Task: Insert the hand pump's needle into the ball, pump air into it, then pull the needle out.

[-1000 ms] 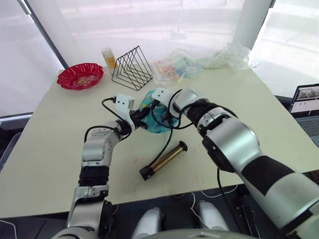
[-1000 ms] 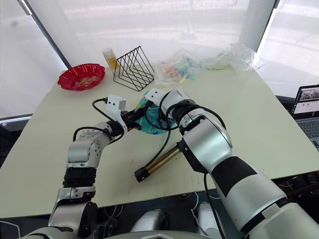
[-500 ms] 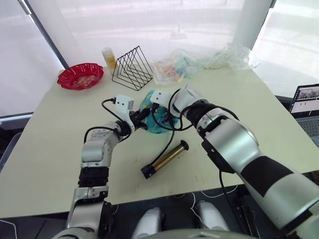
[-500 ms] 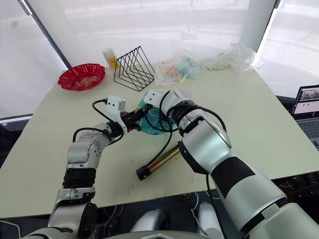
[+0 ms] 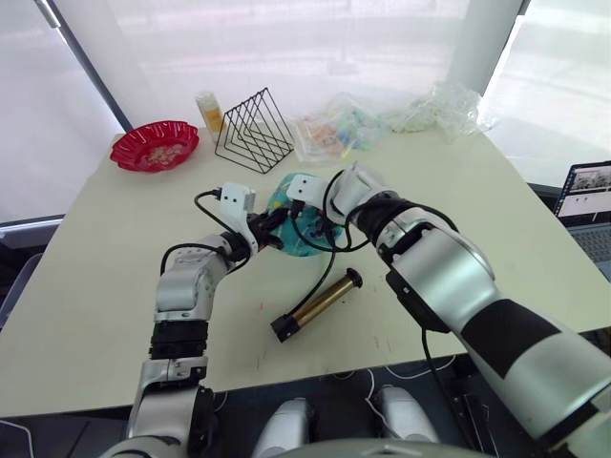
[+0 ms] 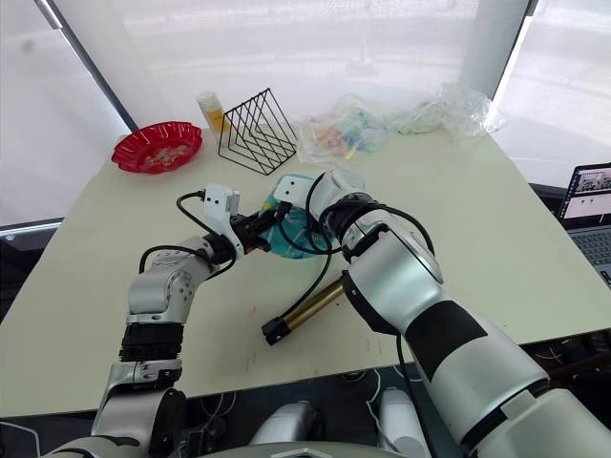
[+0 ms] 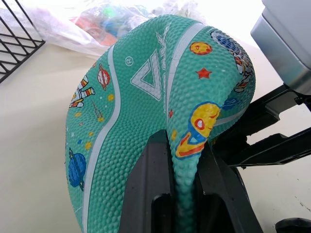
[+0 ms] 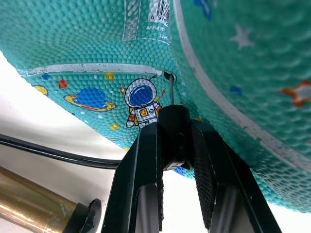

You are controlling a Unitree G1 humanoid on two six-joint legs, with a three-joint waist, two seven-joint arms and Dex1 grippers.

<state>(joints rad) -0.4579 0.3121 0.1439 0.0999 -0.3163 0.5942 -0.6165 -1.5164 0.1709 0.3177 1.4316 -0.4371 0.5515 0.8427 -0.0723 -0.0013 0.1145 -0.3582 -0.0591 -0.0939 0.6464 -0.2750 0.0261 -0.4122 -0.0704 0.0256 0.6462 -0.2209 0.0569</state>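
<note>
Right gripper (image 8: 174,145) turned, needle (image 8: 171,94) entering ball (image 7: 146,97)

A cream-coloured table (image 5: 86,286) carries a red scalloped bowl (image 5: 153,145) with small pieces inside near its far left corner. Beside the bowl stands a yellow bottle (image 5: 207,113) with a pale cap, just next to a black wire rack (image 5: 252,131). Crumpled clear plastic bags (image 5: 382,119), one holding colourful items, lie along the far edge, and an open laptop (image 5: 587,205) sits off the table's right side.
</note>
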